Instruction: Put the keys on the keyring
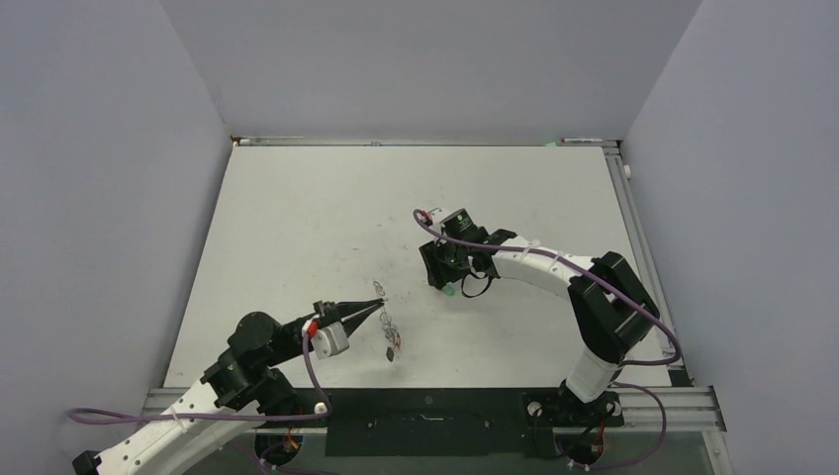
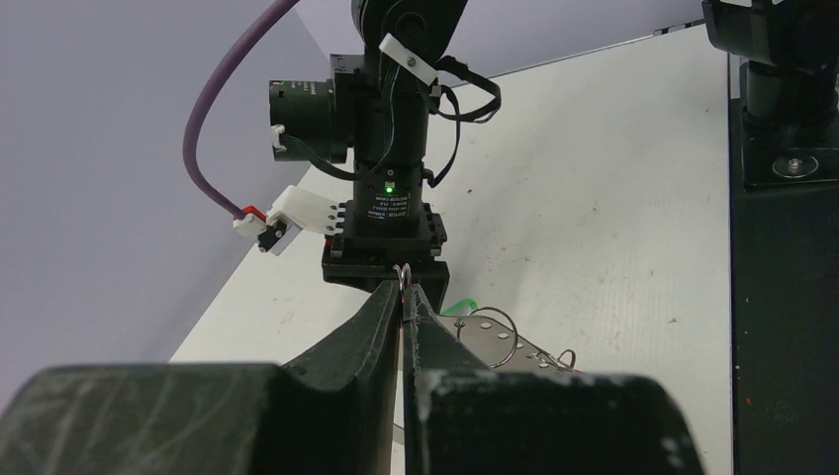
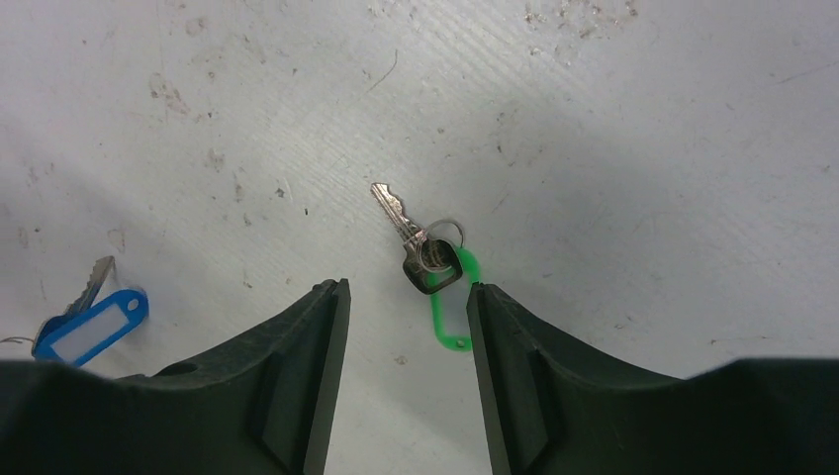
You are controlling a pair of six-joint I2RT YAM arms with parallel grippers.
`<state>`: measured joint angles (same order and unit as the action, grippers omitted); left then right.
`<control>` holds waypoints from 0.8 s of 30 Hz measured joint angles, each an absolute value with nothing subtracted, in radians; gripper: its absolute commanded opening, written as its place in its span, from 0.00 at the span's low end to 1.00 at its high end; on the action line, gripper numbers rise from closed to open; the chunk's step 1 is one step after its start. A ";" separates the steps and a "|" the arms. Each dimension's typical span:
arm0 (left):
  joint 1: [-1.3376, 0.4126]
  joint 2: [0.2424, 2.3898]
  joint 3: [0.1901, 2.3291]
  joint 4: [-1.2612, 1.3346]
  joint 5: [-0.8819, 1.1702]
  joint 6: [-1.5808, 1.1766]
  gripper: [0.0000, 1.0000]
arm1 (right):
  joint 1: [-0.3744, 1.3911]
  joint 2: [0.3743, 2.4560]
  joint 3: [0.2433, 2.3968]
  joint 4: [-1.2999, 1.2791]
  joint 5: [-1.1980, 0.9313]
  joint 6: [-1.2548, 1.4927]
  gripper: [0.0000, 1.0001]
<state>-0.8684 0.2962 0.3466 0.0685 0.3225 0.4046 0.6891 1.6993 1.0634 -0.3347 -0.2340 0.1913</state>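
Black fingers [image 3: 292, 391] of the right pincer [image 3: 408, 290] are seen closest in the right wrist view. They are spread wide and closed on nothing. Between their tips, on the scuffed white counter [image 3: 613, 129], a small silver metal key [image 3: 396, 213] is laid flat. It is joined through a little split ring to a green oval plastic tag [image 3: 447, 312]. The tag lies just beside the finger on the right of that view; whether the two touch cannot be told. Well off to the left, a blue oval plastic tag [image 3: 89, 325] with a white insert is seen, and a second silver key [image 3: 94, 277] is partly hidden behind it.

In the left wrist view the left pincer [image 2: 404, 289] is shown pressed together, with the thin silver-grey wire keyring [image 2: 403, 273] pinched at the very tips. Just beyond the tips, a perforated silver strip [image 2: 539, 351] and a silver ring [image 2: 515, 336] are seen low by the counter. What they belong to cannot be made out.

From above, the keyring is seen trailing from the left pincer's tip toward the near edge of the counter. Small dark pieces are strung along it, too small to be identified. The right pincer is held well apart from it, to the right, pointed down over the green tag.
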 measured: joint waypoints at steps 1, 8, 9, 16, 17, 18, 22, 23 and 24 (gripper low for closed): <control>-0.868 0.300 0.347 0.068 0.323 0.405 0.00 | 0.690 1.699 1.063 -0.329 -0.236 0.191 0.48; -0.868 0.304 0.344 0.070 0.323 0.405 0.00 | 0.698 1.705 1.048 -0.298 -0.226 0.191 0.44; -0.868 0.304 0.344 0.071 0.323 0.405 0.00 | 0.699 1.711 1.048 -0.292 -0.223 0.191 0.43; -0.868 0.304 0.343 0.071 0.325 0.405 0.00 | 0.727 1.779 1.050 -0.285 -0.183 0.188 0.38; -0.868 0.304 0.343 0.072 0.326 0.405 0.00 | 0.729 1.779 1.054 -0.285 -0.179 0.188 0.38; -0.868 0.304 0.342 0.072 0.327 0.405 0.00 | 0.733 1.779 1.059 -0.286 -0.172 0.187 0.37; -0.868 0.304 0.342 0.072 0.328 0.405 0.00 | 0.743 1.781 1.066 -0.287 -0.146 0.187 0.36; -0.868 0.304 0.342 0.072 0.328 0.405 0.00 | 0.748 1.781 1.066 -0.288 -0.142 0.187 0.36; -0.868 0.304 0.342 0.072 0.329 0.405 0.00 | 0.748 1.781 1.066 -0.290 -0.138 0.187 0.36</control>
<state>-0.8684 0.3042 0.3424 0.0715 0.3286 0.4046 0.7479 1.7813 1.0660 -0.2901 -0.1375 0.1871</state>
